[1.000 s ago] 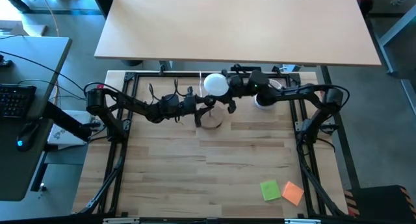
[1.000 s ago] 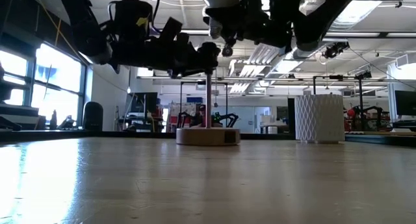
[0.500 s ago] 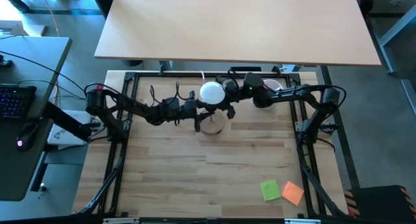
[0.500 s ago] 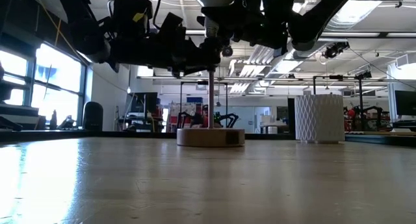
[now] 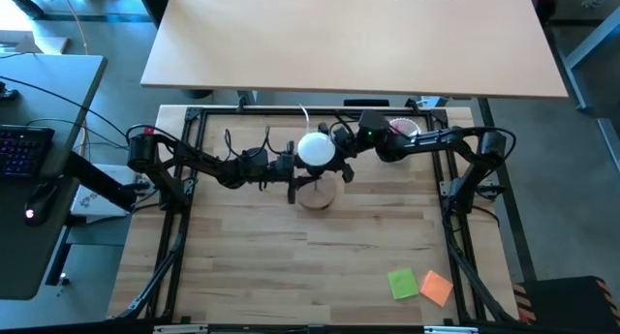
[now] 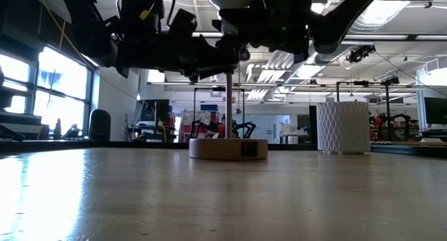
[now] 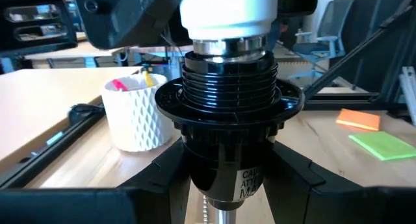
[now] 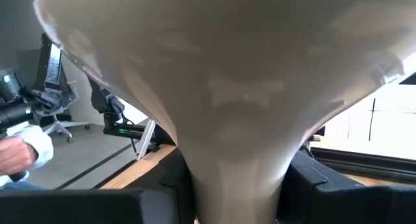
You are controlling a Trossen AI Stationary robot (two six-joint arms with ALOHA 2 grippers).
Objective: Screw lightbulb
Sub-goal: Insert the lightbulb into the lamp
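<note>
Two sticky notes, green (image 5: pixel 403 284) and orange (image 5: pixel 437 288), on light wood table (image 5: pixel 368 237); desk with keyboard (image 5: pixel 24 150) at far left. Left gripper (image 5: pixel 289 167) clamped on black socket (image 7: pixel 231 146); right gripper (image 5: pixel 334 160) gripping matte white lightbulb (image 5: pixel 315 148), cone neck, screw end seated in socket top above wooden base (image 6: pixel 228 148).

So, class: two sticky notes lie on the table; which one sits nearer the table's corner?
The orange sticky note; the green sticky note lies beside it, on the side toward the table's middle.
</note>
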